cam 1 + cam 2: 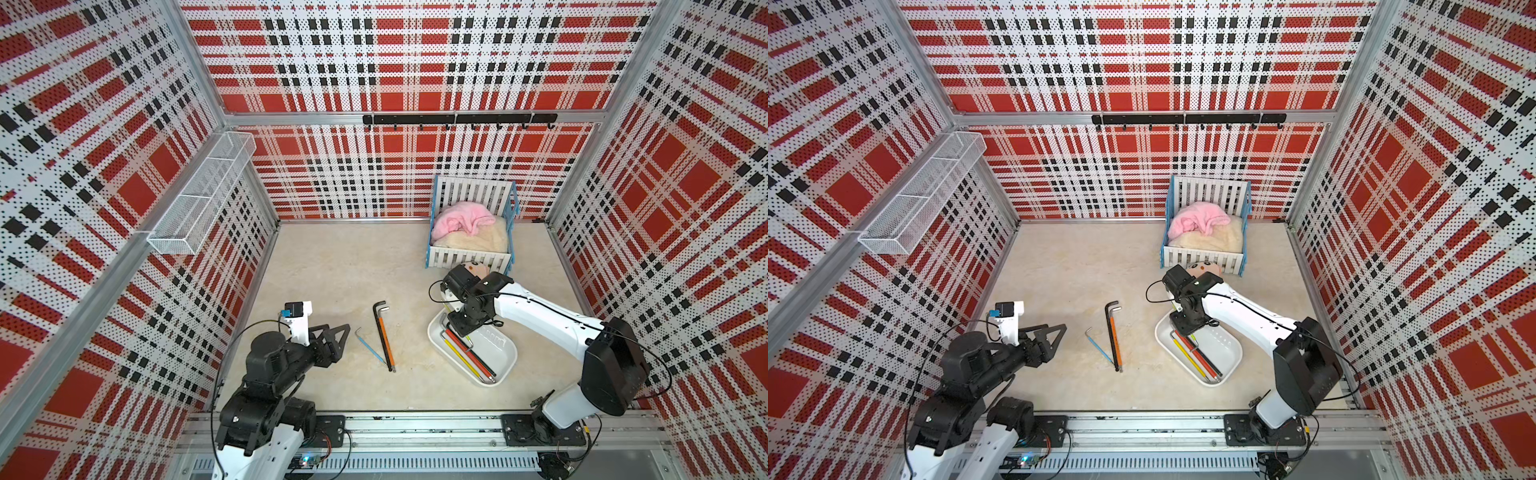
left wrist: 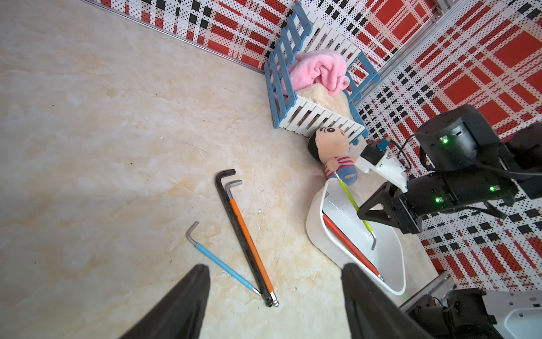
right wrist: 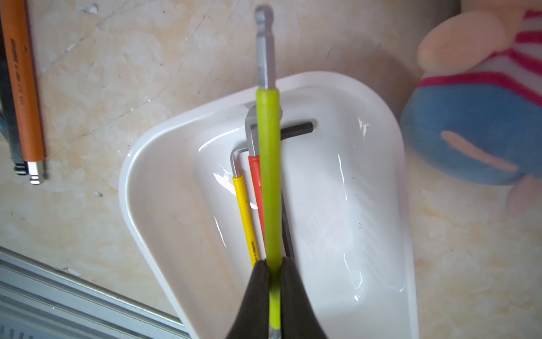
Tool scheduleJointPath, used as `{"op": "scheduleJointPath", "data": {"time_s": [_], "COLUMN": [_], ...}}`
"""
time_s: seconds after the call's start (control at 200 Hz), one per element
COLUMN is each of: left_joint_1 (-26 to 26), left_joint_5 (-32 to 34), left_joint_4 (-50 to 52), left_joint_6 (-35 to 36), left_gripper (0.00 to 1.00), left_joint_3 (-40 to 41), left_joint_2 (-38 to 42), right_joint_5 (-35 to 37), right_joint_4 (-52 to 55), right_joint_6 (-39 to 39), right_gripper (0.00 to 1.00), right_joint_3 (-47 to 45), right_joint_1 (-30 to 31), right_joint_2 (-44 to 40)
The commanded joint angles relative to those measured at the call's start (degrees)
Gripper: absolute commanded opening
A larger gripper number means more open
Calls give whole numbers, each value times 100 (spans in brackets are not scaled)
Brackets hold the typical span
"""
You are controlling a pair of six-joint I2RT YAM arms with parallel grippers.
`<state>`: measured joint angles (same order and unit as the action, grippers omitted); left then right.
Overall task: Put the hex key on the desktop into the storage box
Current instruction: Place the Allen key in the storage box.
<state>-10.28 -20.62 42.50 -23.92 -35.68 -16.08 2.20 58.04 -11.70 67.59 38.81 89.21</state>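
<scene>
lime-green hex key [image 3: 268, 176] is pinched near the middle by the right gripper [image 3: 274, 264], above the storage box [image 3: 140, 164]. its ball tip pokes past the rim beyond the fingers. dropped like this, it may catch the rim and tip onto the desktop [image 3: 117, 73]. under the hand the box holds a yellow key [image 3: 245, 211], a red key [image 3: 254, 176] and a black key [image 3: 296, 129]. left gripper [image 2: 275, 267] gapes empty; an orange key [image 2: 250, 243] and a blue key [image 2: 224, 266] lie ahead of it.
</scene>
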Motion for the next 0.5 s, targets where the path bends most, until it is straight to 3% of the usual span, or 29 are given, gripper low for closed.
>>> {"op": "scheduleJointPath", "data": {"time_s": [0.0, 0.496], "left_joint_1": [51, 88], "left_joint_5": [-56, -65], "left_joint_4": [-62, -64], "left_joint_6": [83, 92], "left_gripper": [76, 76], "left_joint_3": [44, 44], "left_joint_2": [-40, -43], "right_joint_5": [78, 212], "right_joint_4": [-160, -121], "right_joint_6": [226, -152], "right_gripper": [0, 0], "right_joint_3": [-74, -560], "right_joint_1": [-125, -266], "right_joint_2": [-73, 401]}}
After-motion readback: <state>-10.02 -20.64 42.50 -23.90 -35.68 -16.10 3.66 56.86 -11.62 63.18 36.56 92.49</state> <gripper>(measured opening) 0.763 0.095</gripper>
